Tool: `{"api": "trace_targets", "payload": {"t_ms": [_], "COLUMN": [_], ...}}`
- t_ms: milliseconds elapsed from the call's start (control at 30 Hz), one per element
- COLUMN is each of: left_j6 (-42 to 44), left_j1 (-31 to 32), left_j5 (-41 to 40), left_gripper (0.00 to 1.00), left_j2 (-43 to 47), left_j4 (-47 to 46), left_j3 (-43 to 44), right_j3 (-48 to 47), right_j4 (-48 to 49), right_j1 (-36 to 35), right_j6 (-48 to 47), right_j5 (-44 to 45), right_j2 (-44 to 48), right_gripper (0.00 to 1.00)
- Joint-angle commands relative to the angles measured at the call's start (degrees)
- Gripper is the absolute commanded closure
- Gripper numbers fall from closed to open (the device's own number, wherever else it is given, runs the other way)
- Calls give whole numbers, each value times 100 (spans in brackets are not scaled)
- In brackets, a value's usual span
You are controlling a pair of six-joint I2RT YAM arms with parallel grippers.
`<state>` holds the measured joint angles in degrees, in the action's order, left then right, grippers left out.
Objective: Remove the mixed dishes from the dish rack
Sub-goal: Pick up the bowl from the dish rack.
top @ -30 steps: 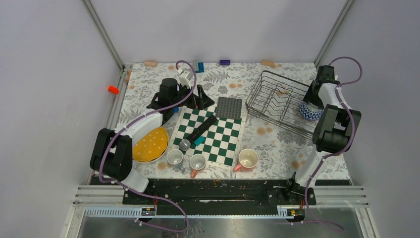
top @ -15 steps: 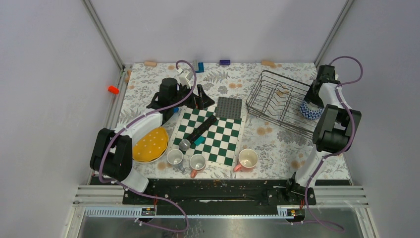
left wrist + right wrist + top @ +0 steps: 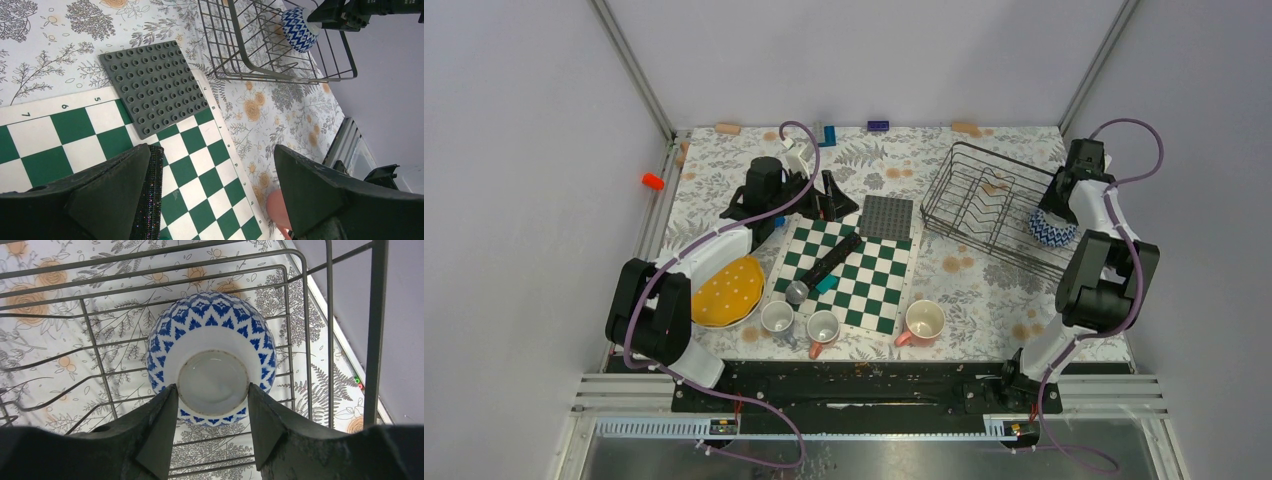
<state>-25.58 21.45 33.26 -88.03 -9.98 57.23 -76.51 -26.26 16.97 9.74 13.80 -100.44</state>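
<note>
Right end effector [image 3: 212, 388] grasps the upturned blue-and-white bowl [image 3: 210, 325] in the rack [image 3: 376, 315], at the bench's [image 3: 984, 300] far right corner. Left end effector [image 3: 210, 156] released.

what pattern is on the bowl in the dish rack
The bowl has blue-and-white zigzag chevrons, plain white foot; right wrist view shows it best.

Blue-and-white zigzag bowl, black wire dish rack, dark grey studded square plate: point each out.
Blue-and-white zigzag bowl [image 3: 213, 375]: right wrist view, upturned base.
Black wire dish rack [image 3: 984, 205]: top external view, centre prongs.
Dark grey studded square plate [image 3: 152, 85]: left wrist view, studded top.
</note>
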Motion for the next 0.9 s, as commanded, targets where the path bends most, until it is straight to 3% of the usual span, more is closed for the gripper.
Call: {"api": "trace_targets", "payload": {"t_ms": [0, 867], "left_j6": [-64, -844], "left_j1": [-23, -12], "left_j5": [196, 1067], "left_gripper": [1, 1], "left_j2": [206, 225], "left_j4": [-269, -892], "left_j3": [187, 191], "right_j3": [136, 1748], "right_j4": [402, 1554], "right_j1": [-18, -18], "right_j6": [101, 881], "right_j5": [-159, -1126], "right_j2": [574, 2816], "right_gripper": [96, 100]}}
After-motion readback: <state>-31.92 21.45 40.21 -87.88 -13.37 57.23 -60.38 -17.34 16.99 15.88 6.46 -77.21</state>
